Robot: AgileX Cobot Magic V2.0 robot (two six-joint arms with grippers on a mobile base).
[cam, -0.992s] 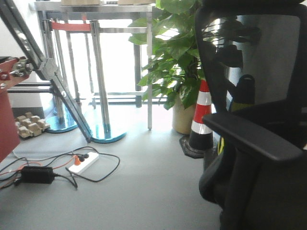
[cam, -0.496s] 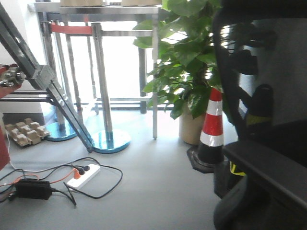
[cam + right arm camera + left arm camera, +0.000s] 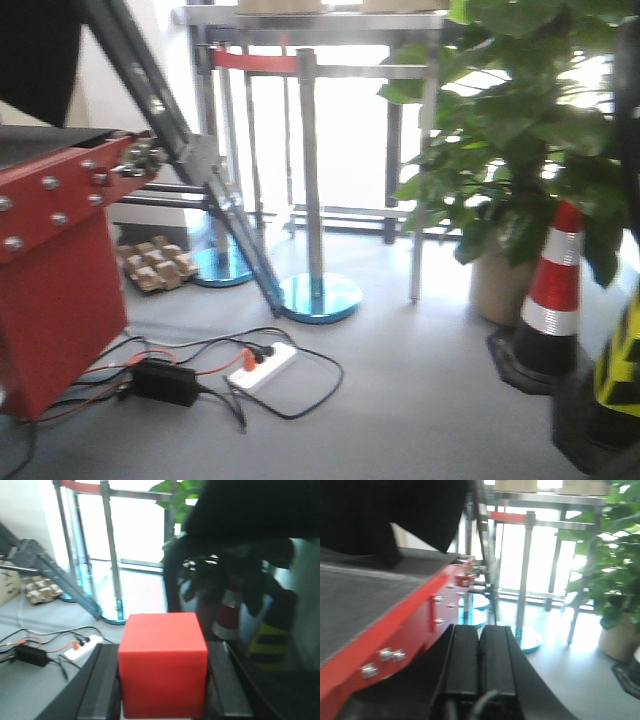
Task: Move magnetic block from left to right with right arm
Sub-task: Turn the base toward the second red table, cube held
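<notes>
**Between the fingers [image 3: 102, 680] of the right pincer [image 3: 163, 647]: the magnetic block [image 3: 162, 665]**

Left of the left pincer [image 3: 479, 630] runs the table [image 3: 360, 595], the largest thing we see from that wrist. It has a dark grey top and a glossy red rim [image 3: 415, 630] studded with bolts. Ahead of this pincer and off to its right a leafy plant [image 3: 615, 580] stands in a pale pot. Almost straight ahead are steel barrier posts [image 3: 524, 580] on round bases, joined by a red belt [image 3: 507, 516].

We find the left pincer closed. Its two black fingers lie flat against each other with nothing between them.

Ahead of the right pincer and to its right we make out a red-and-white cone [image 3: 227, 615], partly behind a dark blurred shape we cannot identify. Ahead and to its left, on the grey floor, lie a white power strip [image 3: 85, 647] and, further left, a black adapter [image 3: 31, 656] with tangled cables.

The right pincer is clamped on the magnetic block. One black finger sits against the cube's left face and the other against its right face, as far as we can tell. The block fills the whole gap between them and rises well above their upper surfaces. One smooth red-orange face is turned toward the wrist camera, and its top edge is level.
</notes>
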